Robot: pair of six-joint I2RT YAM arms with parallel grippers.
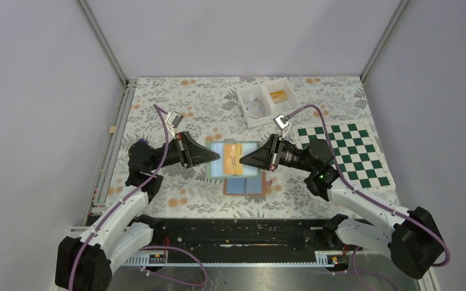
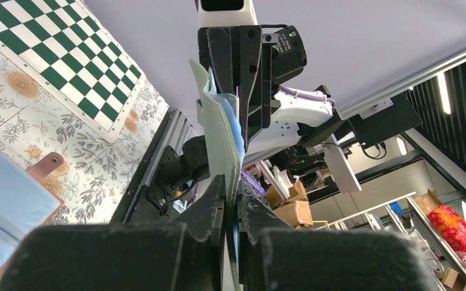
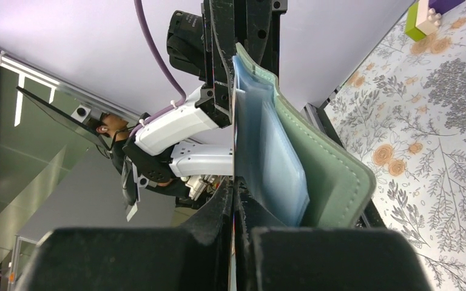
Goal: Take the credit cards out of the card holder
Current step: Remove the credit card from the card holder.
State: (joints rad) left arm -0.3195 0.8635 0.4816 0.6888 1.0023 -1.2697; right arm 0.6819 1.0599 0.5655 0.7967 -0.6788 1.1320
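A card holder with a grey-green cover [image 2: 217, 130] and light-blue clear pockets [image 3: 273, 157] is held open and face up above the table centre [image 1: 224, 159]. My left gripper [image 1: 216, 157] is shut on its cover edge, seen in the left wrist view [image 2: 233, 200]. My right gripper [image 1: 244, 161] faces it from the right and is shut on the thin edge of an orange credit card [image 1: 238, 159] at the pockets; the right wrist view [image 3: 235, 200] shows the pinch. A second, tan-brown holder [image 1: 243, 185] with a tab [image 2: 47, 167] lies open on the table below.
A white two-compartment tray [image 1: 252, 115] stands at the back, with a small tan item [image 1: 278, 95] in its right half. A green-and-white chessboard mat [image 1: 352, 151] lies at the right. Small toy blocks [image 3: 425, 15] lie on the floral tablecloth.
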